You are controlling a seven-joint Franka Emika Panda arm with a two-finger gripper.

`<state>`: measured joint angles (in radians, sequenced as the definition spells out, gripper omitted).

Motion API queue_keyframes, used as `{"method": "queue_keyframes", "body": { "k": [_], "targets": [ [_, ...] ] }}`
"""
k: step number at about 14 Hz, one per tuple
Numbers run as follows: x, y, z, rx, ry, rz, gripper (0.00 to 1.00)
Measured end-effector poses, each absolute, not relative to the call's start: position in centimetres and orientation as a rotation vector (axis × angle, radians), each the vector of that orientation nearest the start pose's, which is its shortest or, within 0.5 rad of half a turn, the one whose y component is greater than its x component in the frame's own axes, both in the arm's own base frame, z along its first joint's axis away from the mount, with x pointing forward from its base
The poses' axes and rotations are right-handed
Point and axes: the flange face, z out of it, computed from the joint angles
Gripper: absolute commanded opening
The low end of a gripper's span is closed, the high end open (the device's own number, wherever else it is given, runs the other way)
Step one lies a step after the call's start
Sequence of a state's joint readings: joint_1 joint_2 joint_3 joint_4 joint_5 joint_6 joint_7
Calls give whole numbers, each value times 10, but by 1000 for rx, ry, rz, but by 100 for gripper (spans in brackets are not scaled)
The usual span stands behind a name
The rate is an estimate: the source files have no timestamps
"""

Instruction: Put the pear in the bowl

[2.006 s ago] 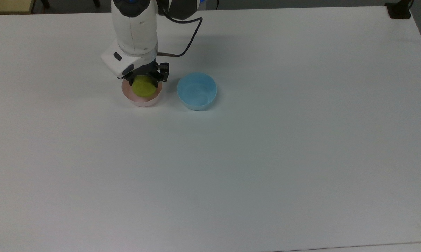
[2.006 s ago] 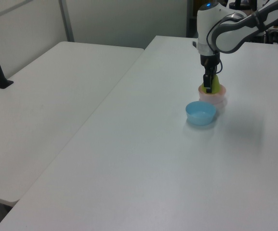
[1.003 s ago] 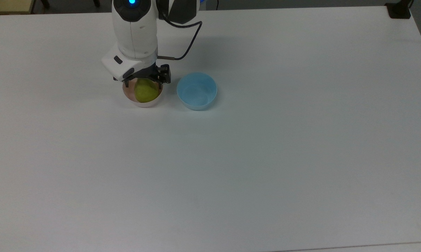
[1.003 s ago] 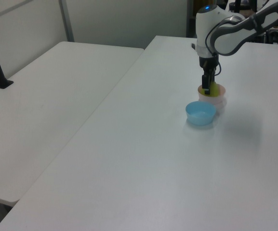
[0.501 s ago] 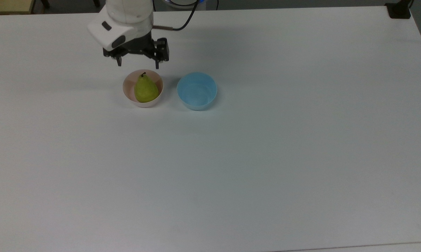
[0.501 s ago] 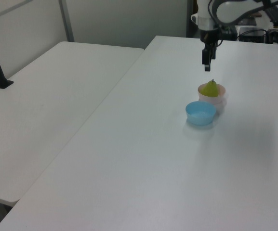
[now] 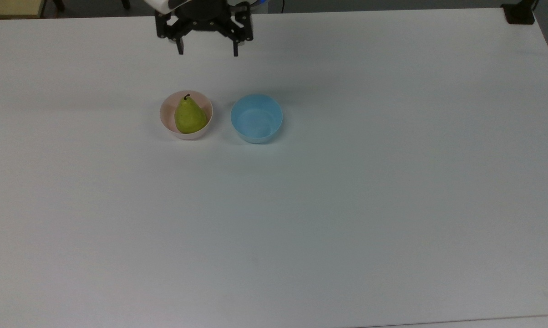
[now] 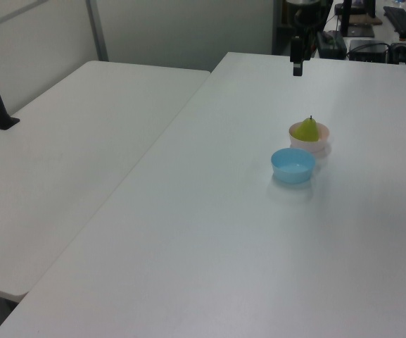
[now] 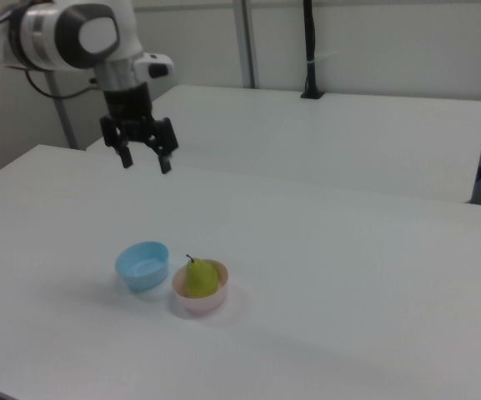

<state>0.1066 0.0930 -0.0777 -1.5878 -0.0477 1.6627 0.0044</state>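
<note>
A lab: plain white tables (image 9: 348, 242), mounted camera poles (image 9: 309, 50)

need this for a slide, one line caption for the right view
Pear sits upright in the pink bowl beside an empty blue bowl, with the open gripper raised above the table.

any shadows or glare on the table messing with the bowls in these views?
Top view: table evenly lit, no glare; only faint soft shadows beside the pink bowl and blue bowl. Left view: a soft shadow on the table beside the bowls; the pear stays clear. Right view: a diffuse shadow on the table by the bowls, and the open end effector reads dark against the bright tabletop.
</note>
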Motion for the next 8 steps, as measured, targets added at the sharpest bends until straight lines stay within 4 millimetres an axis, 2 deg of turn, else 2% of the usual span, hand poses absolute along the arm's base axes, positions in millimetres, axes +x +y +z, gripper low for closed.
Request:
{"method": "queue_keyframes", "body": {
  "k": [3,6,8],
  "targets": [
    [572,31,597,-3193,-20,5,100],
    [556,30,620,-3189,-14,-10,100],
    [548,29,627,-3188,-12,9,100]
  ]
}}
